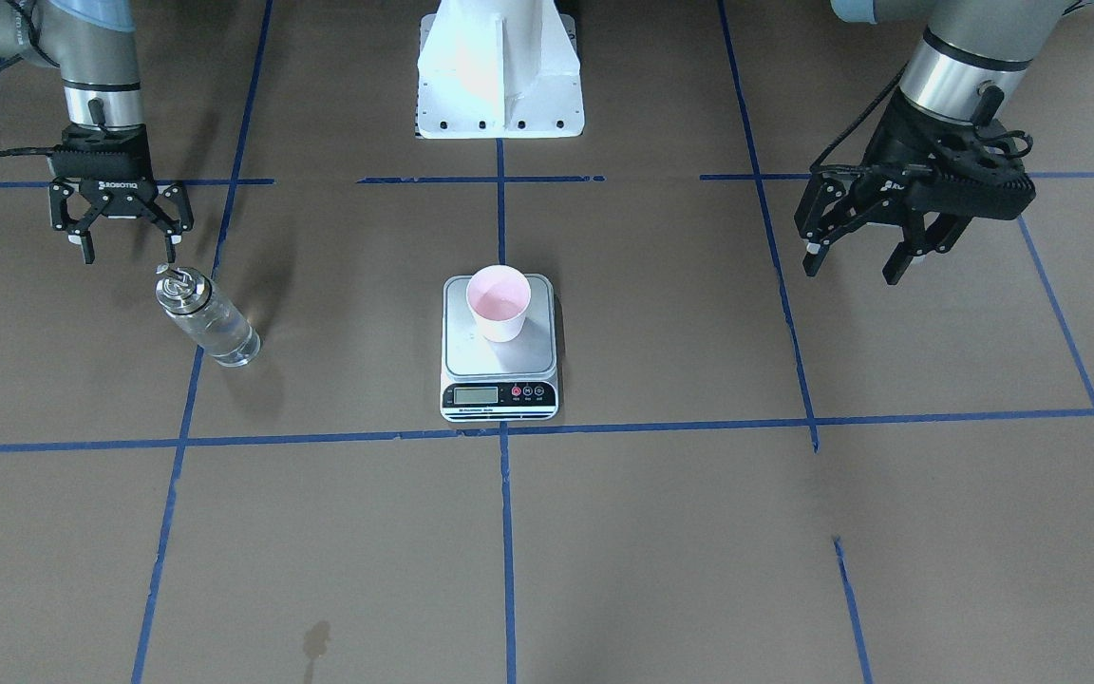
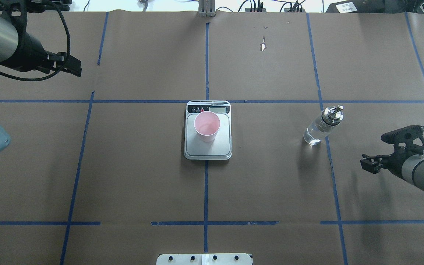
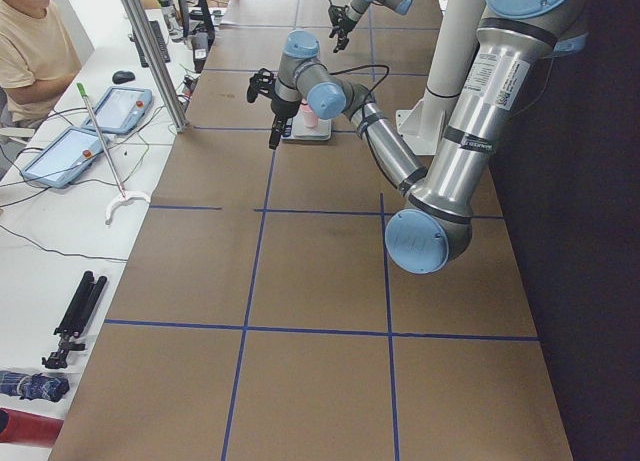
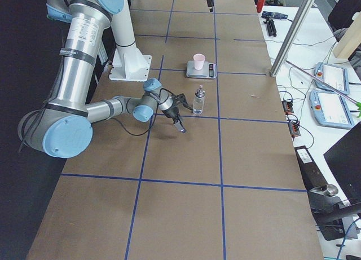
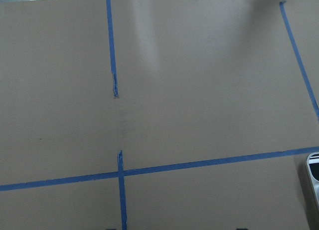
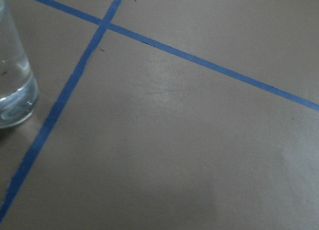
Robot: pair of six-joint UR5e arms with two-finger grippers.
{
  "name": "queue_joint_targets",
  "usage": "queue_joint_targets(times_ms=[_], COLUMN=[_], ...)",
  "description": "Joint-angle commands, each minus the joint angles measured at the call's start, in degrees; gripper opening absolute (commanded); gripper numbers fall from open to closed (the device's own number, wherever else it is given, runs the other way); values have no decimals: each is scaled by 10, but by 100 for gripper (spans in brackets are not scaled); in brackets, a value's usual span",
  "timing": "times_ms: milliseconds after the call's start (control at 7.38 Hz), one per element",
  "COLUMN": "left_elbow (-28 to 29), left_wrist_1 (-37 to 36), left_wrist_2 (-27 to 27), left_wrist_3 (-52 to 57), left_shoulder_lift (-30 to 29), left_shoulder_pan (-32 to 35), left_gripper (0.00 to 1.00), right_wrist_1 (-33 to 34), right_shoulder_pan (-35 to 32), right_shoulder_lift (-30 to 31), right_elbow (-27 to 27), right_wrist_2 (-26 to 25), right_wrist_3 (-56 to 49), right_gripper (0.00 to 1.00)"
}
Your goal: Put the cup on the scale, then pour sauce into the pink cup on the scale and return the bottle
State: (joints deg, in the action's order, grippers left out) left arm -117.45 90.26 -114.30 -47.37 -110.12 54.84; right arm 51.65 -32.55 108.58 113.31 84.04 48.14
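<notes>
The pale pink cup (image 1: 499, 302) stands upright on the silver platform of the scale (image 1: 499, 366) at the table's middle; both also show in the overhead view, the cup (image 2: 207, 126) on the scale (image 2: 208, 149). The clear glass bottle (image 1: 207, 320) with its silver spout cap stands upright on the table, partly filled with clear sauce (image 6: 12, 80). My right gripper (image 1: 129, 252) is open and empty, just behind the bottle and apart from it. My left gripper (image 1: 851, 274) is open and empty, hovering well off to the scale's other side.
Brown paper with blue tape lines (image 1: 499, 432) covers the table. The robot's white base plate (image 1: 499, 85) sits behind the scale. A corner of the scale (image 5: 314, 175) shows in the left wrist view. An operator and tablets are beyond the table's far edge.
</notes>
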Motion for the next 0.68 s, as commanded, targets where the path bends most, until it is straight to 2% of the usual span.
queue_joint_targets(times_ms=[0, 136, 271, 542], left_elbow=[13, 20, 31, 64], left_wrist_1=[2, 6, 6, 5], left_wrist_2=[-5, -5, -5, -17], left_wrist_3=[10, 12, 33, 147], left_shoulder_lift=[4, 7, 7, 19], left_shoulder_pan=[0, 2, 2, 52], left_gripper=[84, 84, 84, 84], right_wrist_1=[-2, -1, 5, 19], right_shoulder_pan=[-224, -319, -397, -480], right_shoulder_lift=[-37, -69, -106, -180], right_elbow=[-69, -127, -190, -329], right_wrist_2=[226, 329, 399, 468], right_wrist_3=[-189, -263, -327, -419], right_gripper=[100, 100, 100, 100])
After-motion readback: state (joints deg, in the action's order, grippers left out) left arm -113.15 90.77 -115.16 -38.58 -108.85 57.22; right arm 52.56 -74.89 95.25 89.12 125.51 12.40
